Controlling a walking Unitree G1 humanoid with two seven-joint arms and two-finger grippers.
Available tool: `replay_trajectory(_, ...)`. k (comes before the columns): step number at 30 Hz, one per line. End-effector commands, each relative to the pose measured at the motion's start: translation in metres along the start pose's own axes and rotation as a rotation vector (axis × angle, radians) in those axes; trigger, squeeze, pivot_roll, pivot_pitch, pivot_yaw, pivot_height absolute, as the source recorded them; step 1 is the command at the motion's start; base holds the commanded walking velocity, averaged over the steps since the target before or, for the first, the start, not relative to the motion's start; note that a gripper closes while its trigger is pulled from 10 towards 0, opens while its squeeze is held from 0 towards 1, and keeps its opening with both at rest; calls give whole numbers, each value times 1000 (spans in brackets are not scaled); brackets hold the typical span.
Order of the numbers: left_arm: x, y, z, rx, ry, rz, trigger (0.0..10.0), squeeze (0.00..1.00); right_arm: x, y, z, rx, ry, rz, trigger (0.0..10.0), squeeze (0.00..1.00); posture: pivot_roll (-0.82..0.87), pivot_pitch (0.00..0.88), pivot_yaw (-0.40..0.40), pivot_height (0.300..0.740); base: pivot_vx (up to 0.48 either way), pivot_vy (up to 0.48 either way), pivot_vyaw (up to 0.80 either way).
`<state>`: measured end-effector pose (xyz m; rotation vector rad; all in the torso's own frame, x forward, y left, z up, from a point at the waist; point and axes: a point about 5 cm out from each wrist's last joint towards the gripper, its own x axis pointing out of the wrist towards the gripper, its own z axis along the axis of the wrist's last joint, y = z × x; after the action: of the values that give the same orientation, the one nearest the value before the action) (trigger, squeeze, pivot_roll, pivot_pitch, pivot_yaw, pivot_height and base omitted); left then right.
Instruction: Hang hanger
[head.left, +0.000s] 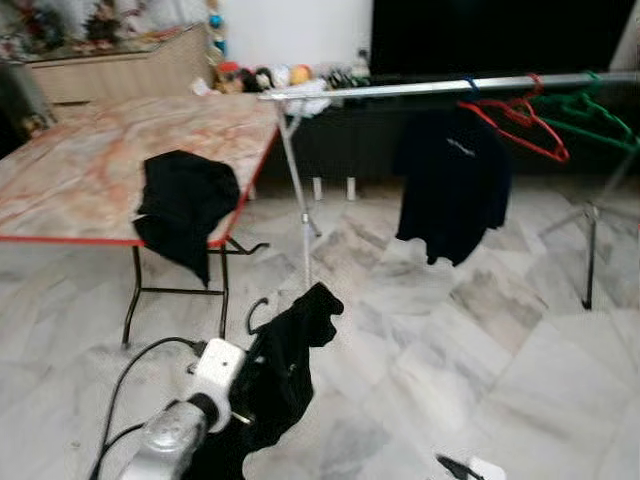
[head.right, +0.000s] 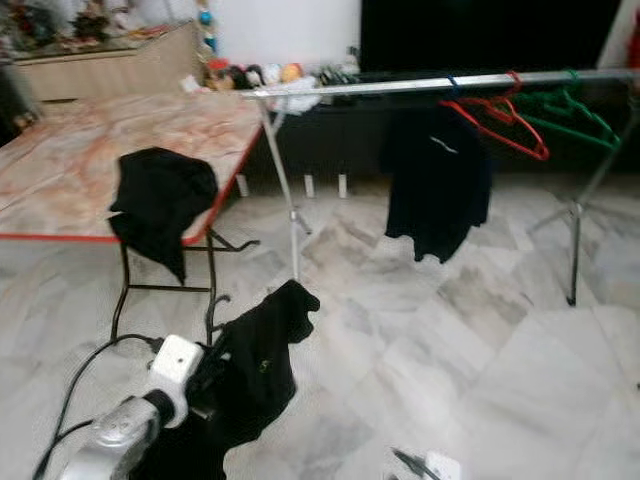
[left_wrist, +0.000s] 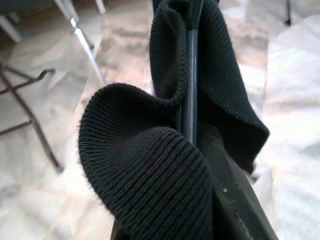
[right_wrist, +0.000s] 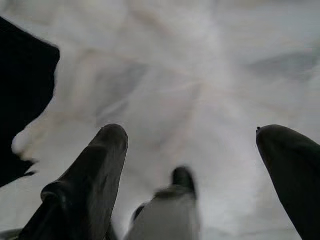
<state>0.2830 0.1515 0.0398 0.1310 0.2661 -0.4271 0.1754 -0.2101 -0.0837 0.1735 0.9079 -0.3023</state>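
My left gripper (head.left: 252, 380) is low at the front left, shut on a black hanger (left_wrist: 190, 75) that carries a black knit garment (head.left: 290, 365). The hanger's hook (head.left: 256, 311) sticks up on the garment's left. The cloth covers most of the fingers (left_wrist: 239, 200). Farther ahead, a silver rack rail (head.left: 420, 88) runs across the room at about table height. On it hang a black shirt (head.left: 452, 185), a red hanger (head.left: 518, 122) and green hangers (head.left: 592, 116). My right gripper (right_wrist: 192, 137) is open over the marble floor, its tip at the bottom edge (head.left: 455, 466).
A marble-topped folding table (head.left: 90, 165) stands at the left with another black garment (head.left: 185, 205) draped over its near edge. The rack's upright (head.left: 297, 200) and far leg (head.left: 590, 250) stand on the tiled floor. A black cable (head.left: 125, 375) trails from my left arm.
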Motion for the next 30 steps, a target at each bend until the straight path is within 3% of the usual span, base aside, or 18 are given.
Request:
replay_trajectory(1,-5,13,3,27,-3,33,10000,0,1,17,4,3,-10,40,10000,0,-10,80,78,740,285,0,0)
replay_trajectory(7,-6,14,0,23,8,40,10000,0,1,18,5,2,-11,46,10000,0,-11,81,81,740,285,0,0)
replay_trajectory(14,-17,30,-13,-107,29,173,10000,0,1,18,5,3,-14,45,10000,0,-10,80,82,740,287,0,0)
replay_trajectory(30,-14,31,-12,-109,24,200,10000,0,1,17,5,-16,-8,58,10000,0,-14,73,81,740,301,0,0)
